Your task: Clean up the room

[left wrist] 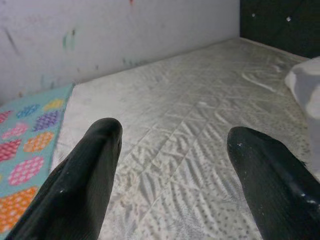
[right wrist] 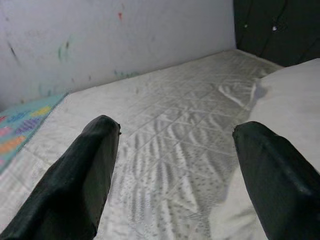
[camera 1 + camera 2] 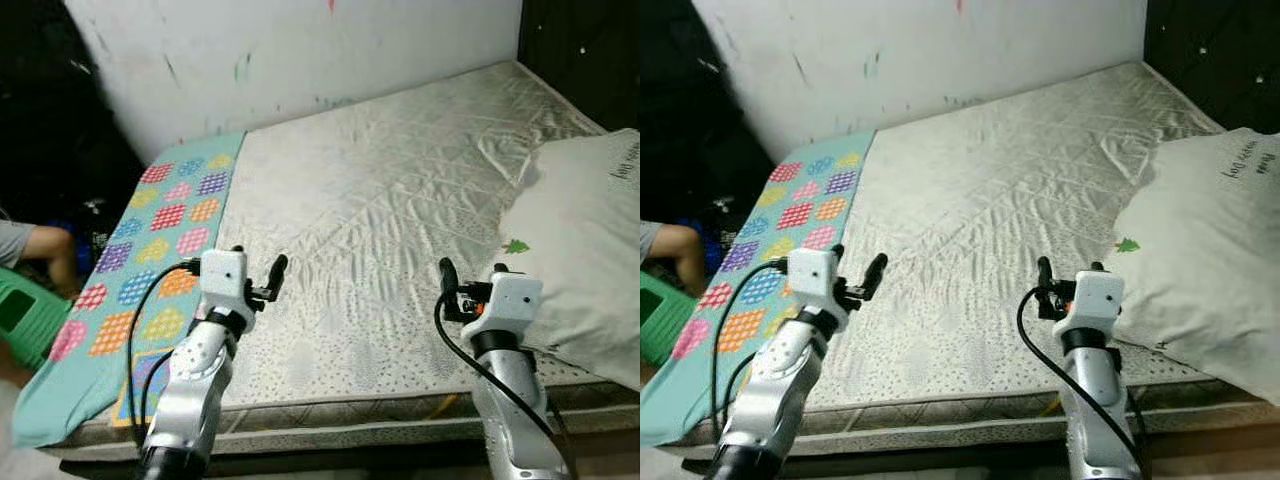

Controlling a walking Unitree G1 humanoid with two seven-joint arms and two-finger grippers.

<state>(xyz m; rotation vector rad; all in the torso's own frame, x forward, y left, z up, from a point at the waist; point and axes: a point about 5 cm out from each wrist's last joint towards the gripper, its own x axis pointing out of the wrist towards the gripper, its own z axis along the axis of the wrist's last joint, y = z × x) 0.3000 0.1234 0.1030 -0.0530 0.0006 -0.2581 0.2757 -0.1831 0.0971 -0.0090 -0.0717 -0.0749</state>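
Note:
A bare quilted cream mattress (image 3: 380, 180) lies in front of me. A teal blanket (image 3: 150, 250) with coloured patches covers its left strip. A white pillow (image 3: 590, 250) with a small green print rests at the right edge. My left gripper (image 3: 258, 270) hovers open over the near part of the mattress, just right of the blanket's edge. My right gripper (image 3: 472, 272) hangs open close beside the pillow's near left side. In the wrist views, the left gripper (image 1: 172, 130) and the right gripper (image 2: 175, 125) have nothing between their black fingers.
A white wall (image 3: 300, 50) with paint marks runs behind the bed. A dark padded panel (image 3: 580, 50) stands at the far right. A person's leg (image 3: 45, 248) and a green plastic stool (image 3: 25, 315) are on the floor at the left.

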